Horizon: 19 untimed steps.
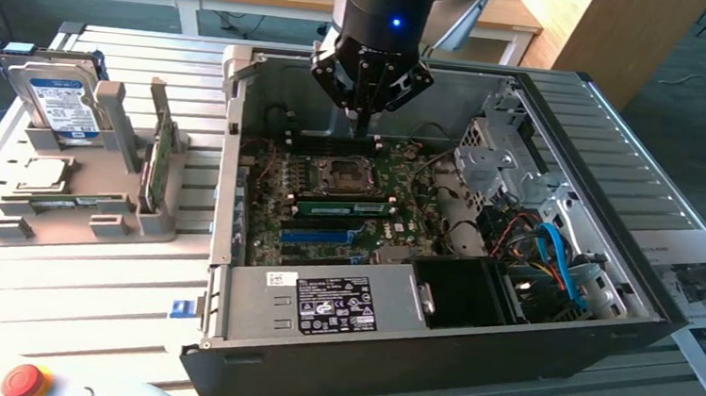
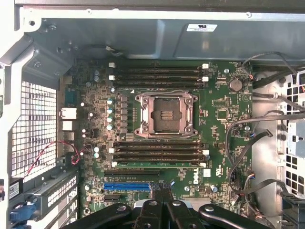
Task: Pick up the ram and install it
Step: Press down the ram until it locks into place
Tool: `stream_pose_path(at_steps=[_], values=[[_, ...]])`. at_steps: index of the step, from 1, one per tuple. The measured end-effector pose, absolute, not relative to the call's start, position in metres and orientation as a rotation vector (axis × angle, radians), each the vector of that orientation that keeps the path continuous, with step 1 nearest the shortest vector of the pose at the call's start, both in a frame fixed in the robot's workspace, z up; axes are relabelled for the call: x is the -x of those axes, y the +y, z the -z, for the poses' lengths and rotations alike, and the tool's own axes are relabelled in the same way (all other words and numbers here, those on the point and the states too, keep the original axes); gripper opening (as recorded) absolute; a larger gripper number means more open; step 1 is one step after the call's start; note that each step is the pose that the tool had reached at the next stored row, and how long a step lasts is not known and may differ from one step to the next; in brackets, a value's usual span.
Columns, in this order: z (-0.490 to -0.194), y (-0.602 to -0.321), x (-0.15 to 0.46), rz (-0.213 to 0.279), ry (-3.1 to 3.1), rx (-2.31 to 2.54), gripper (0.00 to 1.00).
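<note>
While the tool hangs clenched and empty over the open computer case, 1 ram stick already sits in a motherboard slot beside the CPU socket; installation looks done.

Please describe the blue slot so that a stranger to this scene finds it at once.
Inside the open computer case lies a green motherboard with a square metal processor socket in its middle. Past one bank of long dark slots beside that socket sits the blue slot, the only blue strip among black ones.
</note>
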<state>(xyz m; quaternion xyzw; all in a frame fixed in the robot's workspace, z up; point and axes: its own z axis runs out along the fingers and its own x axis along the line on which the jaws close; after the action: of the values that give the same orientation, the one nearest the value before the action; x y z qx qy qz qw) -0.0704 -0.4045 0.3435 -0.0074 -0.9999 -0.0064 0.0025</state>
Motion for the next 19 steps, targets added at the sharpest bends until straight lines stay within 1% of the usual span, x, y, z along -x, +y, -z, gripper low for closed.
stream_pose_path(at_steps=[2,6,19], values=[[-0.3435,-0.4045,0.0704,0.021,-3.137,0.023,0.1],[-0.3435,-0.4044,0.0704,0.04,-3.136,0.024,0.1],[-0.3434,-0.4046,0.0704,0.053,-3.136,0.023,0.1]])
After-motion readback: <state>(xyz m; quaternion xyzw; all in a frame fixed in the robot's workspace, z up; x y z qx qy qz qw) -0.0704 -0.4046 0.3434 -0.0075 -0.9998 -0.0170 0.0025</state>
